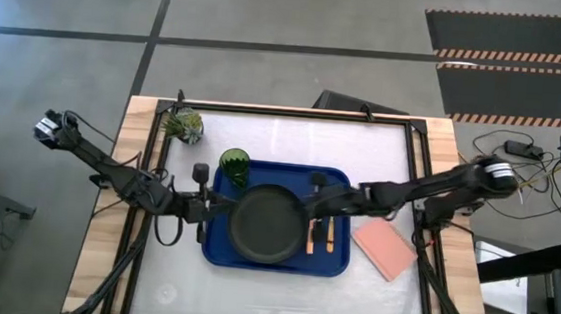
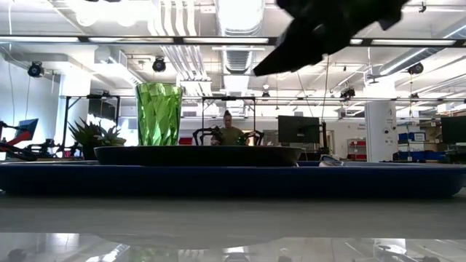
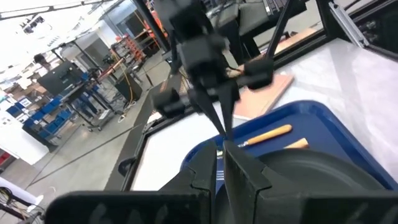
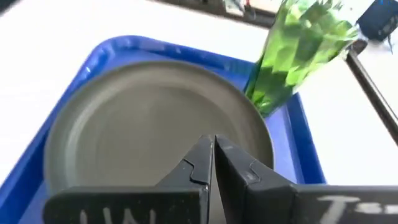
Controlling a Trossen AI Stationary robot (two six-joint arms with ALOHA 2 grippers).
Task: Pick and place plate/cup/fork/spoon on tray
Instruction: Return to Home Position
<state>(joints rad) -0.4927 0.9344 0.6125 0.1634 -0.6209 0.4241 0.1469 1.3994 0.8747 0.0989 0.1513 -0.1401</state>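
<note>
The dark plate (image 1: pixel 267 223) lies in the middle of the blue tray (image 1: pixel 337 267). The green cup (image 1: pixel 235 163) stands upright in the tray's far left corner. Two orange-handled utensils (image 1: pixel 321 234) lie side by side on the tray, right of the plate; I cannot tell which is the fork and which the spoon. My left gripper (image 1: pixel 224 207) is shut and empty over the plate's left rim (image 3: pixel 222 146). My right gripper (image 1: pixel 307 208) is shut and empty over the plate's right rim (image 4: pixel 213 144). In the low view nothing touches the plate (image 2: pixel 196 155).
A pink square pad (image 1: pixel 384 247) lies on the table right of the tray. A small potted plant (image 1: pixel 185 124) stands at the far left corner. A black frame (image 1: pixel 294 112) borders the table. A person (image 2: pixel 230 131) sits far behind the table.
</note>
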